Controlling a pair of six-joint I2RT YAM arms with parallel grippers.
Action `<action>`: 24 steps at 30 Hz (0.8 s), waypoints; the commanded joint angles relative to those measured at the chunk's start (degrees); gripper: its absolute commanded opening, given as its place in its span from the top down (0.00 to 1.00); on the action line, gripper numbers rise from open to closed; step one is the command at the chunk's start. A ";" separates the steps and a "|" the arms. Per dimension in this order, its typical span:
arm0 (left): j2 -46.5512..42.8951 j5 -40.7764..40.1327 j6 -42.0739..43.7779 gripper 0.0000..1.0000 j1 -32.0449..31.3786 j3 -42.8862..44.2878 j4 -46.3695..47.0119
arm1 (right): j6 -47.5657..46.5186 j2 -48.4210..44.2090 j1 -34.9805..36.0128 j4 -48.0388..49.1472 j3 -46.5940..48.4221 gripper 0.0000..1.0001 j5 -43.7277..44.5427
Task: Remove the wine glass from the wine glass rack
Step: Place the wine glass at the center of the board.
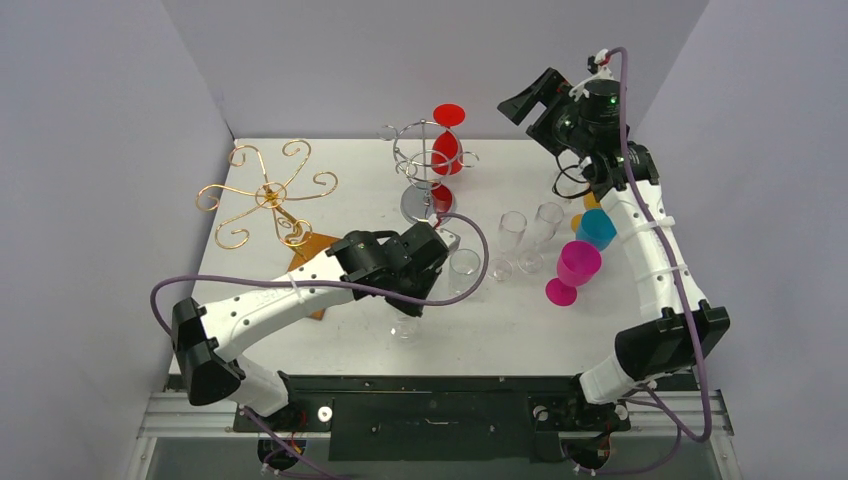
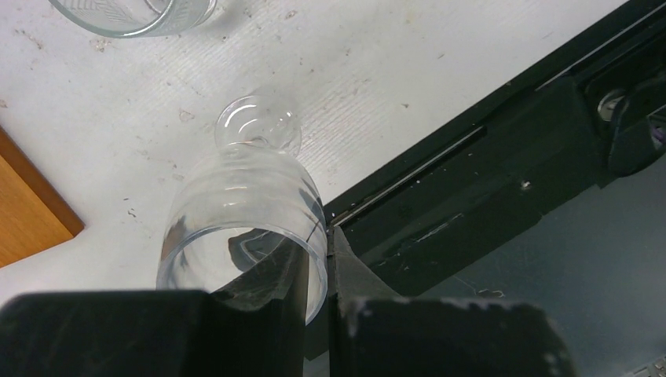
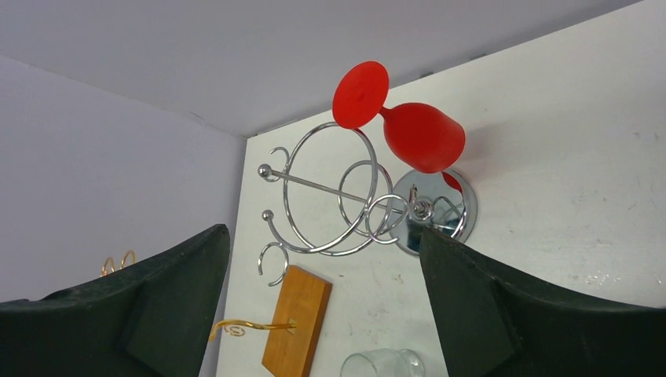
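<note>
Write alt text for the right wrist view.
A red wine glass hangs foot-up on a chrome wire rack standing on the white table, seen through the open right gripper. A wooden board and a clear glass show below.

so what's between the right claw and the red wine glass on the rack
nothing: in the top view the stretch is bare between the open right claw and the red wine glass hanging on the wire rack
</note>
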 commanded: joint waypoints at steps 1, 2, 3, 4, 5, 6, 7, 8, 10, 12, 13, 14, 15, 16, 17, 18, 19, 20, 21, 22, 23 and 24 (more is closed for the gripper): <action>0.43 0.63 1.08 1.00 1.84 -2.27 5.17 | 1.54 2.36 0.25 6.64 3.50 0.15 -1.42; 0.57 0.70 1.17 1.00 2.11 -3.18 6.07 | 1.71 3.50 0.21 7.54 3.64 0.15 -1.64; 0.63 0.84 1.43 1.00 2.72 -3.49 6.88 | 2.06 4.13 0.21 7.98 4.00 0.15 -1.88; 0.75 0.89 1.52 1.00 2.99 -4.05 7.27 | 2.23 5.24 0.25 8.80 4.19 0.15 -2.32; 0.81 1.09 1.74 1.00 3.62 -4.23 7.95 | 2.51 5.79 0.28 9.22 4.45 0.15 -2.53; 0.95 1.24 1.80 1.00 3.99 -4.53 8.20 | 2.68 6.93 0.29 10.10 4.59 0.16 -2.73; 1.04 1.75 2.07 1.00 4.20 -4.69 8.60 | 2.89 7.47 0.29 10.49 4.81 0.16 -2.86; 1.29 1.92 2.23 1.00 4.47 -4.92 8.70 | 3.00 8.55 0.25 11.09 4.99 0.17 -2.93; 1.58 2.22 2.44 1.00 4.91 -5.46 8.97 | 3.40 10.09 0.18 12.12 5.58 0.17 -3.08; 1.48 2.74 2.55 1.00 5.28 -6.12 9.40 | 3.73 11.59 0.20 13.16 6.01 0.18 -3.34; 1.48 2.89 2.56 1.00 5.33 -6.45 9.54 | 3.86 12.59 0.27 13.65 6.08 0.18 -3.59; 1.44 2.93 2.57 1.00 5.54 -6.57 9.56 | 4.17 13.11 0.28 14.45 6.33 0.18 -3.69; 1.47 3.09 2.57 1.00 5.64 -6.82 9.58 | 4.34 14.14 0.29 14.78 6.50 0.19 -4.03; 1.37 3.12 2.62 0.98 5.88 -6.94 9.63 | 4.74 14.63 0.29 15.55 6.74 0.19 -4.26; 1.30 3.14 2.64 0.97 5.98 -7.09 9.53 | 4.93 15.60 0.29 15.94 6.84 0.19 -4.65; 1.13 3.17 2.66 0.93 6.17 -7.12 9.51 | 5.26 16.07 0.33 16.67 7.09 0.19 -4.79; 0.89 3.16 2.66 0.90 6.26 -7.14 9.46 | 5.37 16.99 0.36 17.06 7.27 0.20 -4.94; 0.75 3.15 2.73 0.85 6.41 -7.09 9.39 | 5.50 17.42 0.44 17.22 7.68 0.20 -4.98; 0.51 3.10 2.78 0.83 6.47 -6.84 9.16 | 5.53 18.25 0.50 17.68 7.83 0.20 -5.01; 0.43 2.89 2.93 0.80 6.57 -6.69 8.86 | 5.63 18.62 0.56 17.80 8.17 0.20 -5.01; 0.26 2.84 2.97 0.79 6.64 -6.28 8.65 | 5.69 19.41 0.60 18.04 8.43 0.21 -5.02; 0.21 2.74 3.05 0.75 6.67 -5.96 8.23 | 5.73 19.82 0.68 18.11 8.98 0.21 -5.02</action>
